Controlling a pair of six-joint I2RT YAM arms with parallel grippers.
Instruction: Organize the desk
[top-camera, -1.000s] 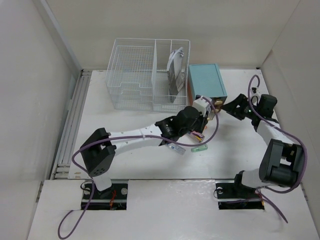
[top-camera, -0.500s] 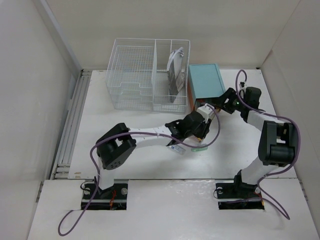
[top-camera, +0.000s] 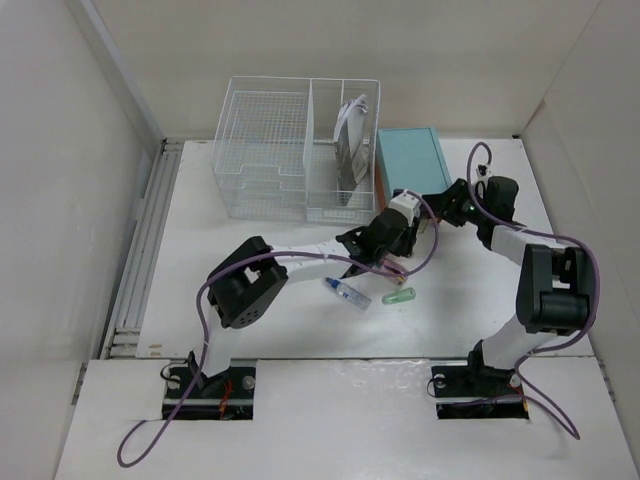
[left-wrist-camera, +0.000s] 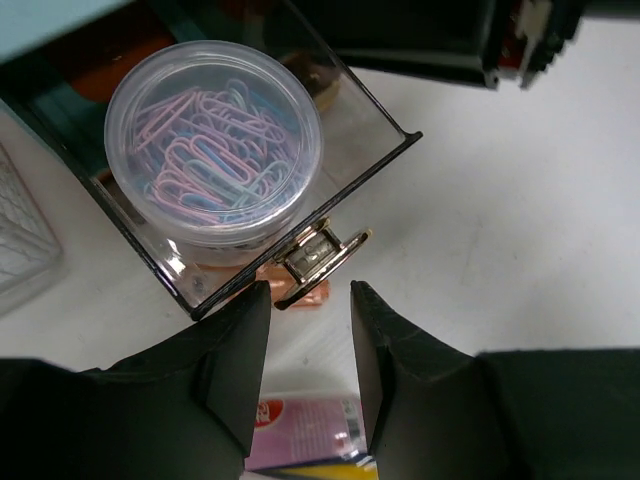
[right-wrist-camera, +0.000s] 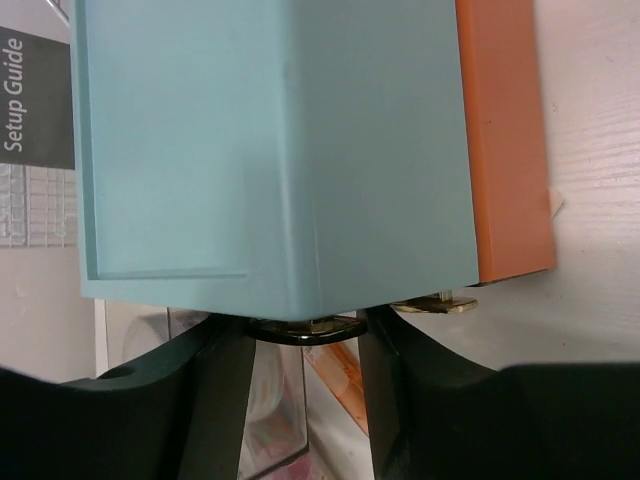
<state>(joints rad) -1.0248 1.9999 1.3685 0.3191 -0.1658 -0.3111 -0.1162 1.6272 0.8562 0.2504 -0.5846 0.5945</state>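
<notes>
The white desk (top-camera: 200, 230) carries a teal-topped drawer box (top-camera: 410, 160) with an orange side (right-wrist-camera: 505, 130). A clear drawer (left-wrist-camera: 370, 170) is pulled out of it, holding a round tub of coloured paper clips (left-wrist-camera: 213, 130). My left gripper (left-wrist-camera: 310, 290) is open just short of that drawer's brass handle (left-wrist-camera: 320, 250), with nothing between its fingers. My right gripper (right-wrist-camera: 305, 325) is at the box front under the teal top, its fingers touching both ends of another drawer handle (right-wrist-camera: 305, 330). In the top view both grippers, the left (top-camera: 405, 212) and the right (top-camera: 440, 205), meet at the box front.
A white wire basket (top-camera: 290, 150) stands left of the box and holds a Setup Guide booklet (top-camera: 350, 145). A blue-capped tube (top-camera: 347, 293) and a small green item (top-camera: 398, 297) lie on the desk. A pink packet (left-wrist-camera: 300, 435) lies beneath my left gripper.
My left jaws have opened off the clear drawer's handle. My right gripper has swung in from the right to the box front and closed around a handle. The blue-capped tube has come fully into view.
</notes>
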